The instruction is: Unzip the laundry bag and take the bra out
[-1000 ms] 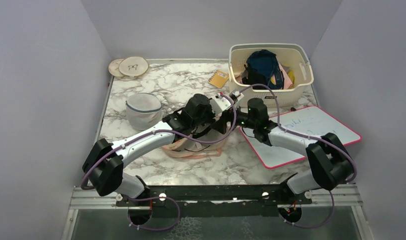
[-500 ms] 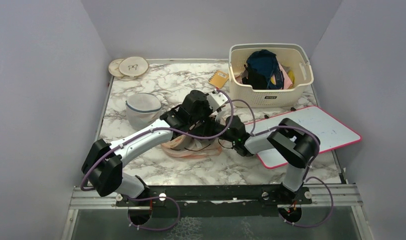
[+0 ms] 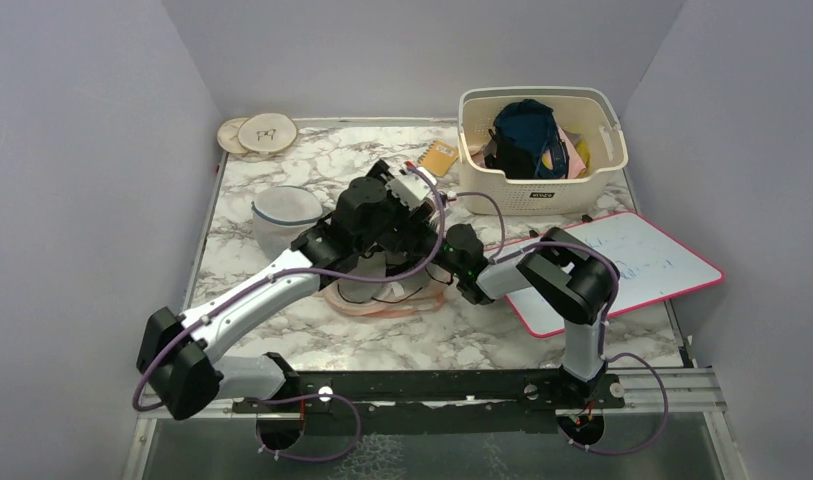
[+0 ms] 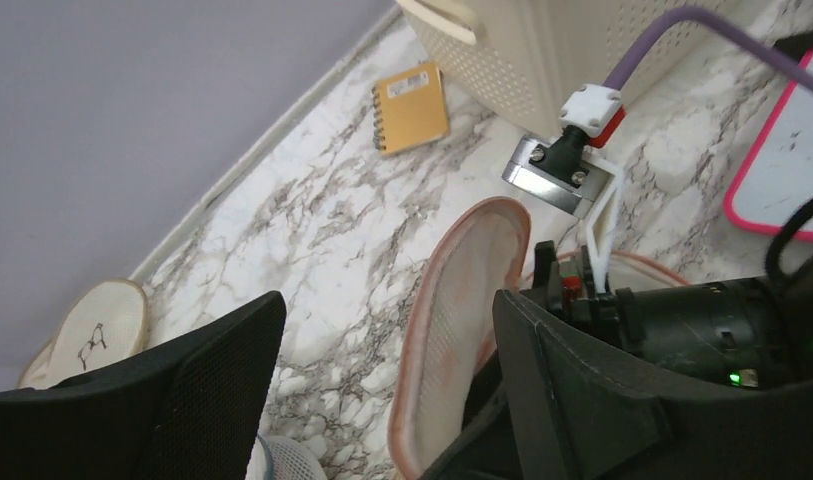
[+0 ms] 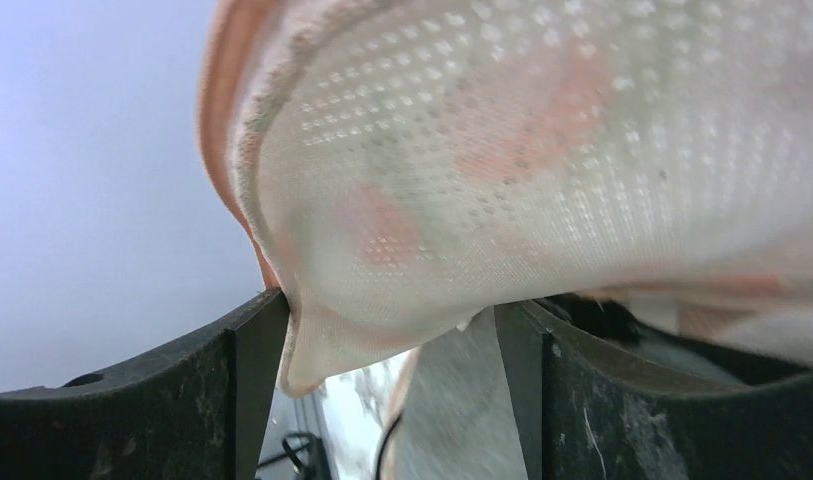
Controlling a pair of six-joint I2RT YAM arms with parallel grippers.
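The worktop [image 3: 312, 175] carried all items. At its right edge lay a pink-rimmed whiteboard [image 3: 642, 250], and behind that stood a cream basket [image 3: 542, 195] loaded with garments. Both sat well apart from the working zone.

The laundry bag [image 3: 382, 300] lay at the centre of the worktop, within reach of both arms and largely covered by them in the top view. 1 lobe [image 4: 462, 320] stood raised on edge in the left wrist view, probably because the right arm was lifting it from below. The zip could not be made out in any view, and no bra could be told apart from the bag.

A white mesh dome [image 3: 285, 215] stood near the bag on the left, clear of both arms.

The left pincer [image 4: 387, 300] hovered above the bag with its jaws wide apart and nothing held. The raised lobe showed through the gap, with no contact visible.

The right pincer [image 5: 387, 305] sat low against the bag, jaws apart. Printed mesh fabric [image 5: 542, 150] spanned the gap and rested on 1 finger [image 5: 232, 350]. No clamp on the fabric was evident. This position suited propping the bag open or reaching inside.

An orange notebook [image 3: 438, 157] lay near the basket, unused.

Judgement: opening of the bag appeared under way, and removal was not yet done.
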